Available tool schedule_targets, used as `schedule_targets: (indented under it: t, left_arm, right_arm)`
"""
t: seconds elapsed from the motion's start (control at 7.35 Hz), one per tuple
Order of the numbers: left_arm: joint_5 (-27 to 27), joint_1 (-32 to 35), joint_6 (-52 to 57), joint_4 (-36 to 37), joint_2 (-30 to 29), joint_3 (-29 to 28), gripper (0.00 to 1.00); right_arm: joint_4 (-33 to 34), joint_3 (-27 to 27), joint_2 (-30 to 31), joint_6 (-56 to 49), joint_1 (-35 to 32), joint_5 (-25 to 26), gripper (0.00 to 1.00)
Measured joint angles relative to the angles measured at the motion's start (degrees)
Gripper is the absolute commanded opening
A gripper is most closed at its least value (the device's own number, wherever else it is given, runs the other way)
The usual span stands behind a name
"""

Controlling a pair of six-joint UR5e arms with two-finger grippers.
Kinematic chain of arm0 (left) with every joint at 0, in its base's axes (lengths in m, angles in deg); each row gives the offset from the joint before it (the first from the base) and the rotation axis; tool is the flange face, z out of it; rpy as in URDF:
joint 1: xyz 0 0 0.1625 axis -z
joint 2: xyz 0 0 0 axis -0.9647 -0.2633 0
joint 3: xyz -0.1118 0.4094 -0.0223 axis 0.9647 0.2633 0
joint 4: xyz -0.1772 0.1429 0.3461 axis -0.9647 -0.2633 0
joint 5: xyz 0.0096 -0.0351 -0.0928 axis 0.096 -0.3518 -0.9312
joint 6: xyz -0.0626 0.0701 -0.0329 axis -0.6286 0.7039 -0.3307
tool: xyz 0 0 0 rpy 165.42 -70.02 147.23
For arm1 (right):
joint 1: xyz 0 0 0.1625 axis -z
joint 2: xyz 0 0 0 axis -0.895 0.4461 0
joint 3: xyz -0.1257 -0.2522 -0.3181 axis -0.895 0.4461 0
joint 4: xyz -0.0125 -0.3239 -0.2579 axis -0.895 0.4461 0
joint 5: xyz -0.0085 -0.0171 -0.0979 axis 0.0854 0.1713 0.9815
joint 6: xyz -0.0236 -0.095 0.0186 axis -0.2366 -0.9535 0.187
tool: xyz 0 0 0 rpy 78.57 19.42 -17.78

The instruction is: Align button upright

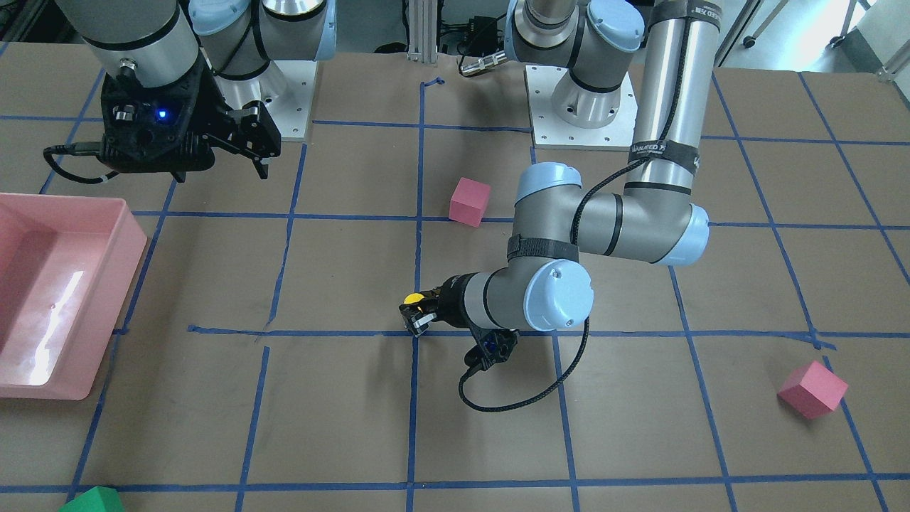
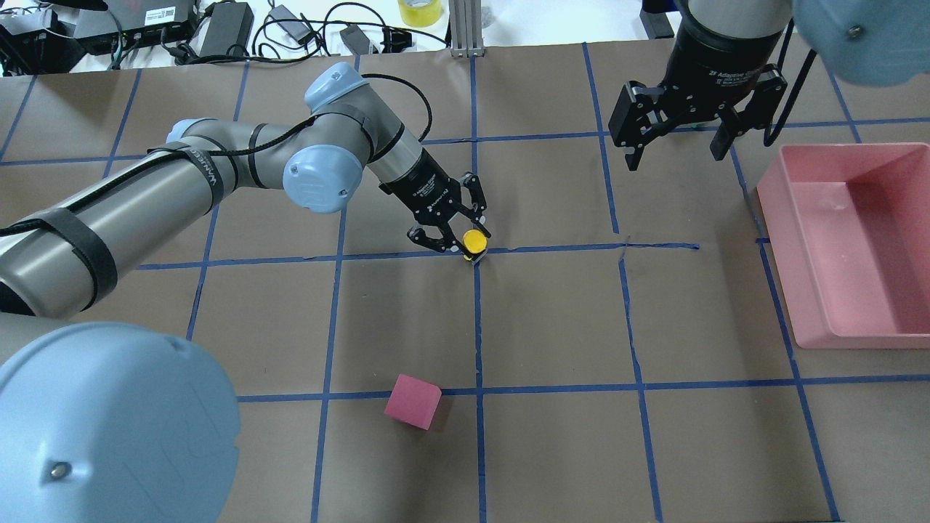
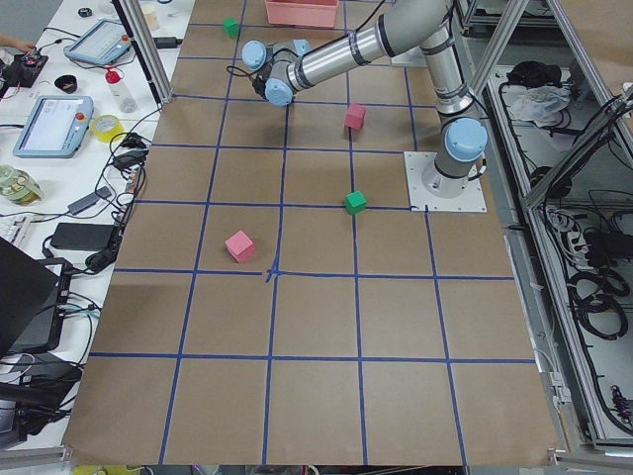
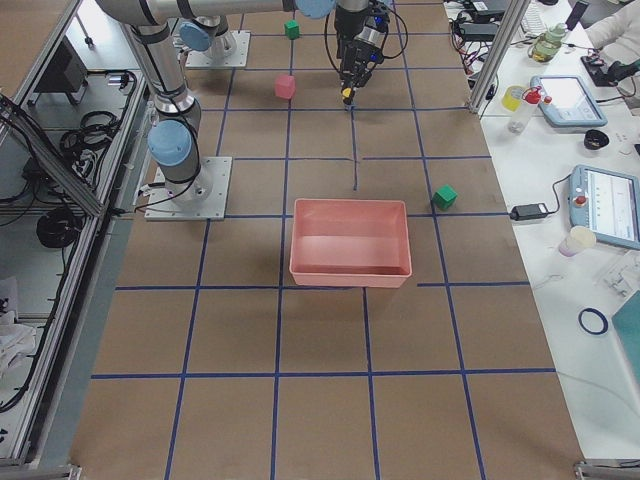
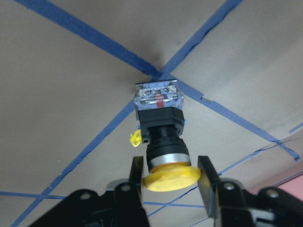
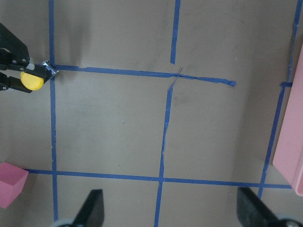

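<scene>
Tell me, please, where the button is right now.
In the overhead view, the button sits mid-table on a blue tape crossing, between the left gripper's fingers.

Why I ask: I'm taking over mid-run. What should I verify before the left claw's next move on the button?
1. Cap held: no, the left claw is opening around the button at its yellow cap.
2. Grip firm enough to pivot it: cannot tell.
3. Upright: cannot tell.
4. The right claw is open and well away: ok.
5. The nearest pink cube is apart from the button: ok.
</scene>
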Motion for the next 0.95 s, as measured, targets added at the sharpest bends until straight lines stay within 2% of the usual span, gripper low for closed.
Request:
schedule_targets:
  t: [0.41, 0.54, 0.82, 0.95]
  left_arm:
    - [-0.21, -0.16, -0.27, 0.04, 0.08, 0.29, 1.00]
    - [1.58, -0.30, 0.11, 0.26, 1.23, 0.10, 1.00]
    - [10.11, -1.51, 5.58, -0.79, 5.22, -1.02, 1.00]
    - [14.59, -3.20, 11.53, -3.51, 8.11, -2.00, 1.00]
  right_arm:
    - [-0.08, 0.00, -0.02, -0.01, 0.03, 0.00, 1.00]
    - [-0.12, 0.00, -0.04, -0.01, 0.03, 0.04, 1.00]
    - [-0.21, 0.00, 0.02, -0.07, 0.03, 0.40, 1.00]
    - [-0.21, 0.00, 0.03, -0.09, 0.03, 0.58, 1.00]
